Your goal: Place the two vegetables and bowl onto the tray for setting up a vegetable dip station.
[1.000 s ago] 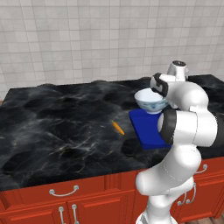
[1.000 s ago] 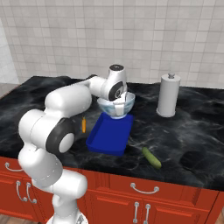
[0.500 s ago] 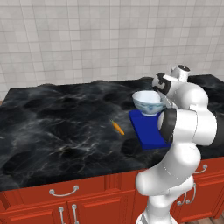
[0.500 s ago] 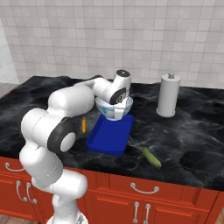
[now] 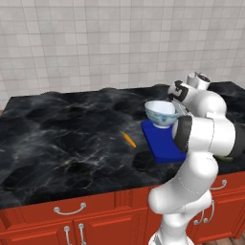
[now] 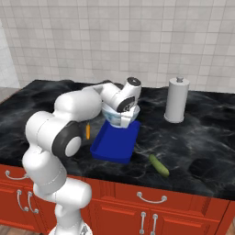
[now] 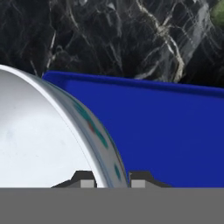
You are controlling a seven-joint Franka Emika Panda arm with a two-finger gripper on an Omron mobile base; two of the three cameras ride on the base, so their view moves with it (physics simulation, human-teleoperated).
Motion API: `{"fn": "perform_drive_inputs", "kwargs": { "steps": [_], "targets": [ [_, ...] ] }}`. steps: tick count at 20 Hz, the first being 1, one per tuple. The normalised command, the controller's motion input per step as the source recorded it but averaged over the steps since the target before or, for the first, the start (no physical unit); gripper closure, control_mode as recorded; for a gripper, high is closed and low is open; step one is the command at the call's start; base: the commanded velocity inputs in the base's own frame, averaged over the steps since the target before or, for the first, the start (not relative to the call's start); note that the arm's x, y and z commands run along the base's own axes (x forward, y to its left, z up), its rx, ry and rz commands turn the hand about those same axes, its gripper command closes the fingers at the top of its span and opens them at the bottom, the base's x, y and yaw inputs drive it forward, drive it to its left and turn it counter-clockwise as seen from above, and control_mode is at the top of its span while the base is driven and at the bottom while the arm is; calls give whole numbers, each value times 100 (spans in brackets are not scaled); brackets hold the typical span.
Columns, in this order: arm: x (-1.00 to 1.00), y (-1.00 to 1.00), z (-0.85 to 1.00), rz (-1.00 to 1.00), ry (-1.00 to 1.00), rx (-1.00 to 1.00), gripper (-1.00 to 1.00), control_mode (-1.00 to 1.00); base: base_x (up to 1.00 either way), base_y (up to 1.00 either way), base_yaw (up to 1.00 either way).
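Counter [image 5: 62, 139]: black marble slab on red cabinets, grey tiled wall behind.
Tray [image 5: 165, 143]: bright blue, flat on the counter near the front edge; long side runs away from the base. Bare blue floor also seen in the hand view [image 7: 175, 131].
Paper roll [image 6: 176, 99]: tall white cylinder, upright, back right of the tray, well apart from it.
Bowl [image 5: 160, 113]: white with faint blue pattern, over the far end of the tray, upright. Whether its foot touches the tray floor I can't tell. In the right base view [image 6: 120, 117] the wrist covers most of it.
Gripper [image 7: 112, 178]: fingers narrow, pinching the bowl's rim wall, one tip inside, one outside. Hand sits at the bowl's right side in the left base view [image 5: 178, 92].
Cucumber [image 6: 158, 165]: dark green, lying on the counter right of the tray's near corner, off the tray.
Carrot [image 5: 128, 139]: small, orange, on the counter just left of the tray, not touching it.
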Motion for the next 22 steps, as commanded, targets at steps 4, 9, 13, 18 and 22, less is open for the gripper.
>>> {"fn": "perform_drive_inputs", "kwargs": {
  "steps": [4,9,13,18,22],
  "targets": [
    [6,-3,-11,-3,0,1,100,-100,0,0,0],
    [4,-5,-13,-4,0,0,100,-100,0,0,0],
    [1,-2,-11,-5,0,0,100,-100,0,0,0],
    [0,0,-12,-6,0,0,100,-100,0,0,0],
    [0,0,-11,-6,0,0,100,-100,0,0,0]
  ]
}}
